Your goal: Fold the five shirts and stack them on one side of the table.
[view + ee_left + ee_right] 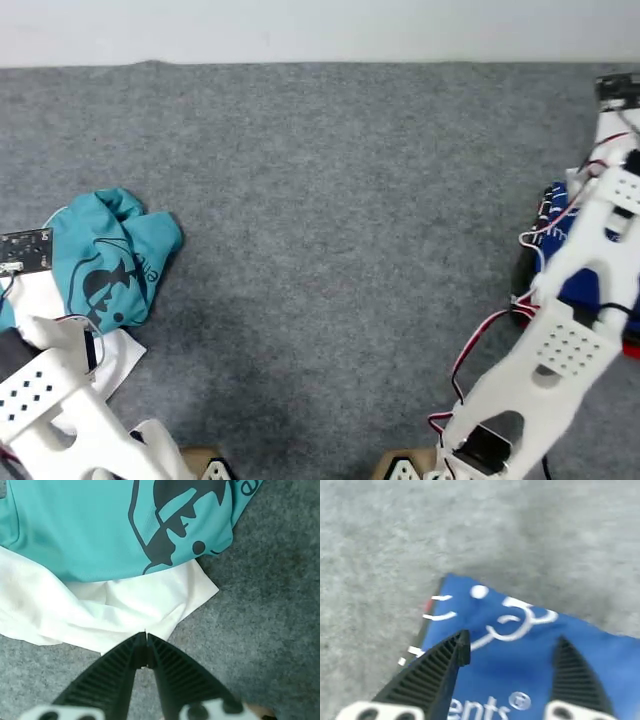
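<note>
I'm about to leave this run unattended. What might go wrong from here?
1. The left gripper is shut at the edge of the white shirt, and the teal shirt lies over that shirt. Pulling the white one may drag the teal one along and crumple both.
2. The right gripper is open over the blue shirt, which lies on a dark layer. A deep grasp might catch that layer too.
</note>
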Controlling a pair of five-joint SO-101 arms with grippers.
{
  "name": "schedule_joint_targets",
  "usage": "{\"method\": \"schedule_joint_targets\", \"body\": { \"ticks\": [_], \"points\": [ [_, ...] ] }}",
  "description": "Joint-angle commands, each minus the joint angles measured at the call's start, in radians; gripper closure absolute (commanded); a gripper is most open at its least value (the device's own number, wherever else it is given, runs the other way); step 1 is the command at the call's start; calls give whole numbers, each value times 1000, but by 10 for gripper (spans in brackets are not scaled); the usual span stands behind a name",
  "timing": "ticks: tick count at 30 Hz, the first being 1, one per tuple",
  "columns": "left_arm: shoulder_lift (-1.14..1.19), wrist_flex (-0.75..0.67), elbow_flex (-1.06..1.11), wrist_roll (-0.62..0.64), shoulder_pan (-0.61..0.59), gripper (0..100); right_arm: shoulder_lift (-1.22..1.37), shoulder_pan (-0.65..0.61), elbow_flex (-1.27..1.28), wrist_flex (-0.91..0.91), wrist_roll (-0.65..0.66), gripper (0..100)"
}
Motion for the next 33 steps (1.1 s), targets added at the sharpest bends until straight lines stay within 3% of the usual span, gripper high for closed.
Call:
{"method": "schedule_joint_targets", "body": {
  "ticks": [1,3,9,17,22,29,33],
  "points": [
    [-9,-20,-4,-8,5,994,-114,35,-52,10,9,936],
    [-9,-20,-4,-8,5,994,-139,35,-52,25,9,996],
    [-9,-34,1,-8,5,994,-168,81,-52,10,11,975],
    [-11,-34,1,-8,5,994,25,228,-51,-231,155,975],
    [-9,-34,1,-8,5,994,151,277,-51,-329,172,975],
    [-9,-34,1,-8,5,994,53,289,-52,-318,164,975],
    [-9,-34,1,-8,5,994,-50,226,-52,-237,164,974]
  ]
}}
